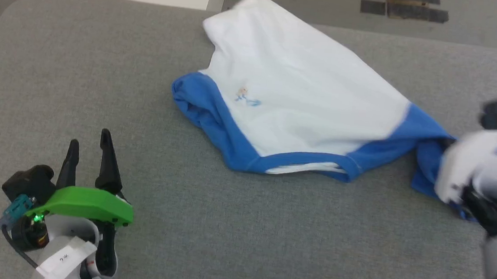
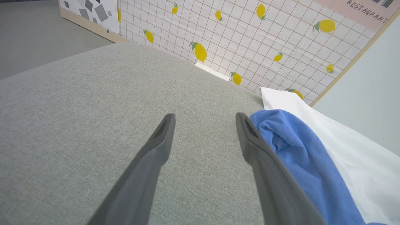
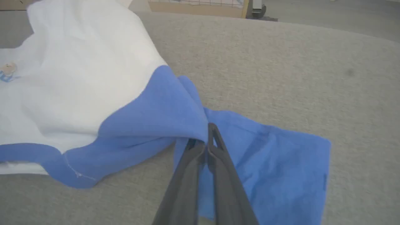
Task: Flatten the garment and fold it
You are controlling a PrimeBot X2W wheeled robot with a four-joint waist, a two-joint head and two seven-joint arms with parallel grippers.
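The right gripper (image 3: 207, 140) pinches the shirt's (image 1: 298, 85) three-o'clock blue sleeve (image 3: 265, 156), likely to pull it flat, while the left gripper (image 1: 88, 143) hangs wide open at eight o'clock.

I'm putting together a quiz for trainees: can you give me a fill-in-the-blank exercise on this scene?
1. The right gripper is shut on the ____ cloth of the garment.
2. The left gripper is ____ and holds nothing.
3. The garment lies on a ____ fabric surface.
Missing words: blue; open; grey.
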